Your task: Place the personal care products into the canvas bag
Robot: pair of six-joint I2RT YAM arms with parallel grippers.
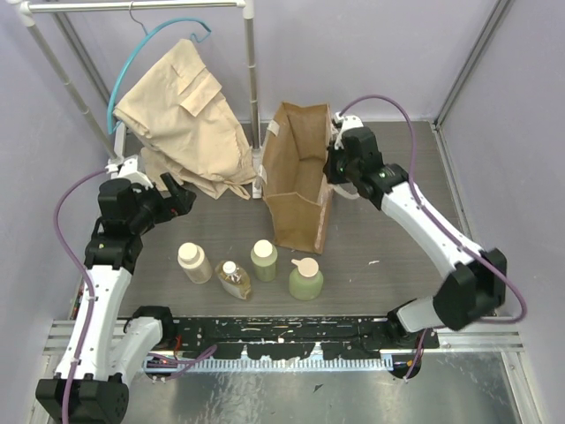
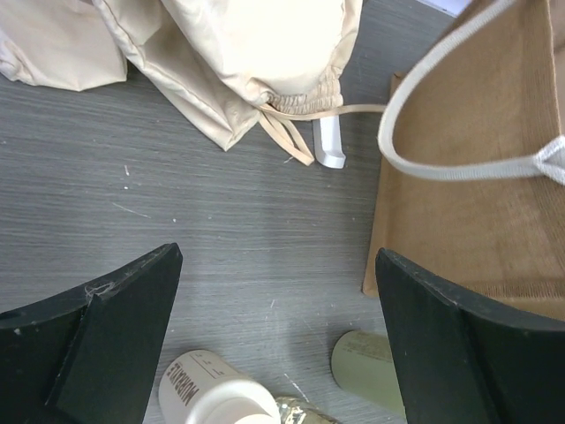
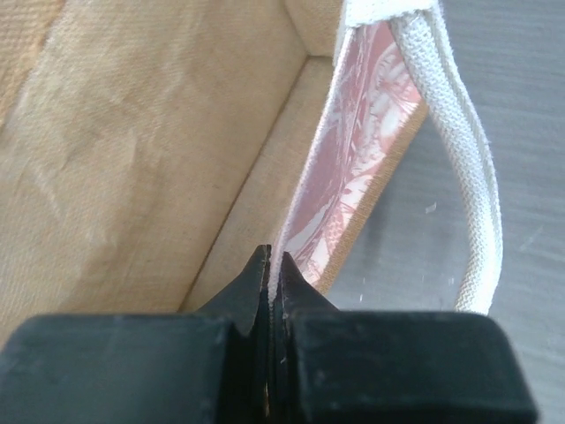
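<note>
Four bottles stand in a row on the grey table in front of the canvas bag [image 1: 298, 181]: a cream one [image 1: 195, 262], an amber white-capped one [image 1: 234, 279], a green cylinder [image 1: 263, 260] and a rounder green one with a cream top [image 1: 305, 278]. My left gripper [image 1: 179, 198] is open and empty above the table, left of the bag. In its wrist view, the left gripper [image 2: 278, 265] has the cream bottle [image 2: 207, 393] and green cylinder [image 2: 366, 367] below it. My right gripper [image 1: 334, 168] is shut on the bag's right rim [image 3: 300, 221], beside the whitish handle [image 3: 472, 177].
A beige folded garment [image 1: 185, 124] hangs from a blue hanger [image 1: 141, 62] on a white rack [image 1: 252, 71] at the back left, close to the bag. The rack's white foot [image 2: 328, 146] stands by the bag's corner. Purple walls enclose the table.
</note>
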